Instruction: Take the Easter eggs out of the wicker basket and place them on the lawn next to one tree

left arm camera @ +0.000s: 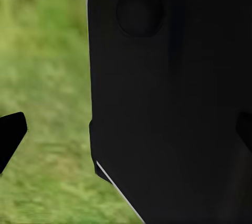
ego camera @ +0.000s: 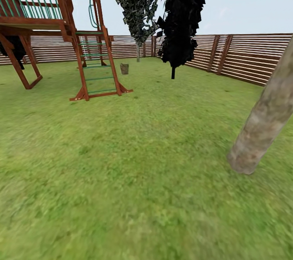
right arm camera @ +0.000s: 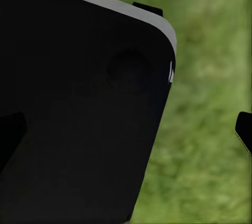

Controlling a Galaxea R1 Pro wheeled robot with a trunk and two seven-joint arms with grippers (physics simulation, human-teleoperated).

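Green mottled lawn [ego camera: 134, 178] is seen spreading across the whole head view, bounded by the brown slatted fence [ego camera: 244, 59] of the garden. The wooden play frame [ego camera: 53, 28] with its green-runged ladder stands far left; a pale grey-brown trunk of a tree [ego camera: 264, 126] leans in close at the right, and a black-foliaged thin-trunked tree [ego camera: 181, 16] is set further back beside a grey-leaved one [ego camera: 136, 4]. The wicker basket [ego camera: 124, 68] is placed far ahead, slightly left of centre, just right of the ladder foot and well apart from the robot; eggs inside cannot be made out at this range. Open grass lies between, so the drive is judged unobstructed if the ladder is kept to the left. Neither arm is judged nearer yet. In the wrist views, dark robot body panels are seen over grass with dark fingertips [left arm camera: 11, 135] [right arm camera: 244, 129] at the frame edges, so both grippers appear spread and empty.
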